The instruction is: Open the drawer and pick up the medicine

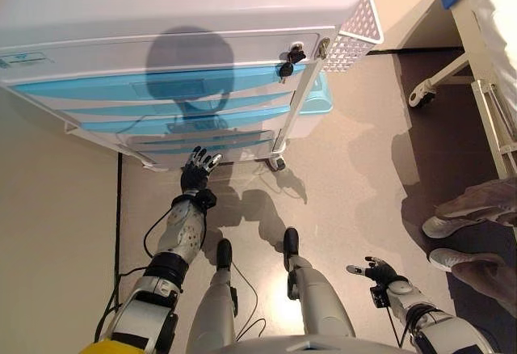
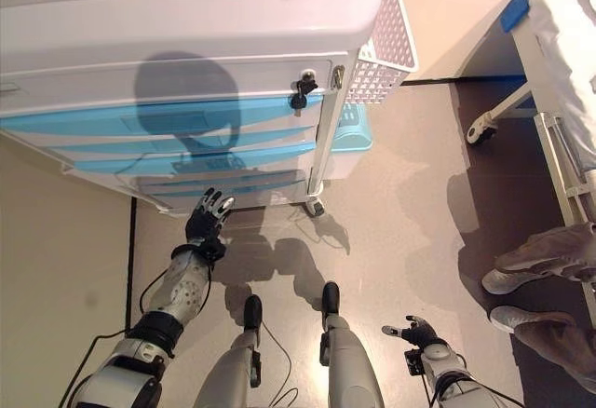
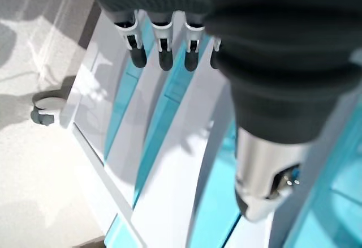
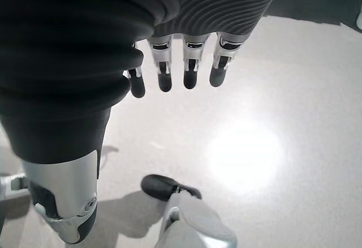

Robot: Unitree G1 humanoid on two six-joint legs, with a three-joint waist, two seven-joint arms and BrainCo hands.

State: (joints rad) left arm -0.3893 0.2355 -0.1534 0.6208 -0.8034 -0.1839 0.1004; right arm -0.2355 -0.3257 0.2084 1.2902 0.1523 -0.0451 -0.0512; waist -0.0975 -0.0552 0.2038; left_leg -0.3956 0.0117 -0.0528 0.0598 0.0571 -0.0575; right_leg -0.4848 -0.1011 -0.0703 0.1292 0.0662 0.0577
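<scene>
A white medical cart (image 1: 186, 14) with several blue drawer fronts (image 1: 161, 87) stands ahead of me; all its drawers are shut. No medicine is in view. My left hand (image 1: 198, 170) is raised in front of the lowest drawers (image 1: 202, 140), open, fingers straight and apart from the drawer fronts. In the left wrist view its fingers (image 3: 161, 52) point at the blue and white drawer fronts (image 3: 169, 123). My right hand (image 1: 376, 273) hangs low at the right, open and empty, over bare floor.
A white mesh basket (image 1: 359, 31) hangs on the cart's right side, above a pale blue bin (image 1: 315, 103). A cart caster (image 1: 277, 162) rests on the floor. A bed frame with a wheel (image 1: 424, 91) stands far right. A person's shoes (image 1: 452, 225) are at right.
</scene>
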